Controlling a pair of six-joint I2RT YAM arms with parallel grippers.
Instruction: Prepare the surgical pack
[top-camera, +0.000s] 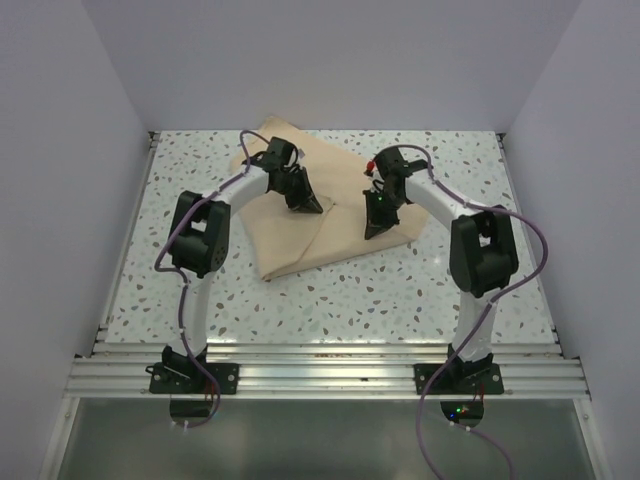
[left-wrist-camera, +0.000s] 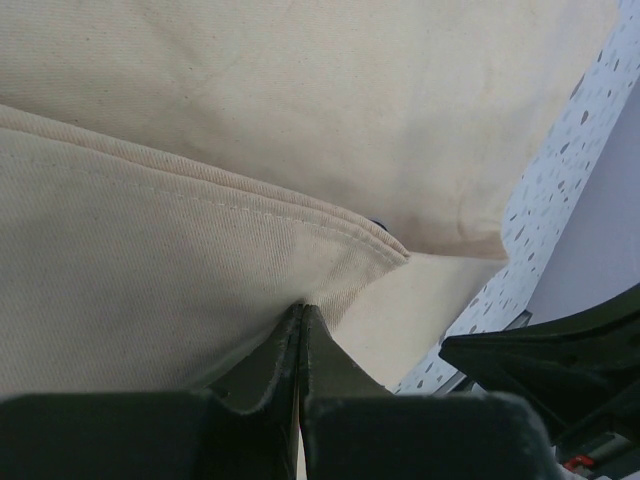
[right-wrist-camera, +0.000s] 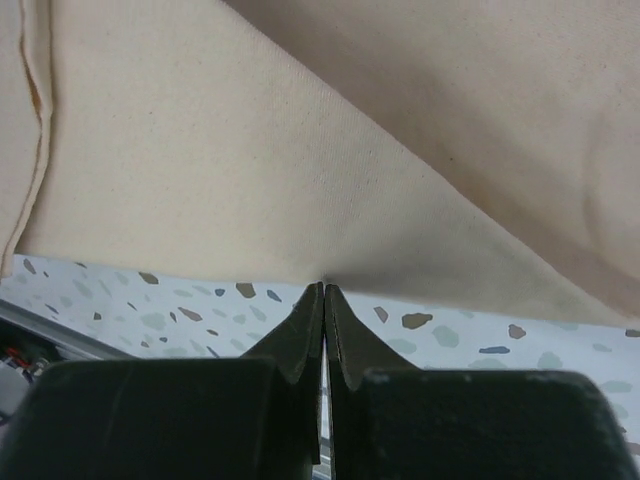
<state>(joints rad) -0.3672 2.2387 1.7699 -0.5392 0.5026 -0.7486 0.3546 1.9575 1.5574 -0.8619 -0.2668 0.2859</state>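
The surgical pack shows only as a tan sheet (top-camera: 300, 240) folded into a flat bundle on the speckled table, its flaps overlapping. My left gripper (top-camera: 312, 207) sits over the bundle's middle, jaws shut with the tips (left-wrist-camera: 300, 308) pinching the hemmed edge of a folded flap (left-wrist-camera: 200, 250). My right gripper (top-camera: 378, 230) is at the bundle's front edge, right of its middle, jaws shut with the tips (right-wrist-camera: 323, 286) nipping the sheet's border (right-wrist-camera: 250, 150) just above the table. Whatever lies under the folds is hidden.
White walls close in the speckled table (top-camera: 180, 290) on the left, back and right. An aluminium rail (top-camera: 320, 375) carries both arm bases at the near edge. The right arm's dark body (left-wrist-camera: 560, 370) looms close beside the left gripper.
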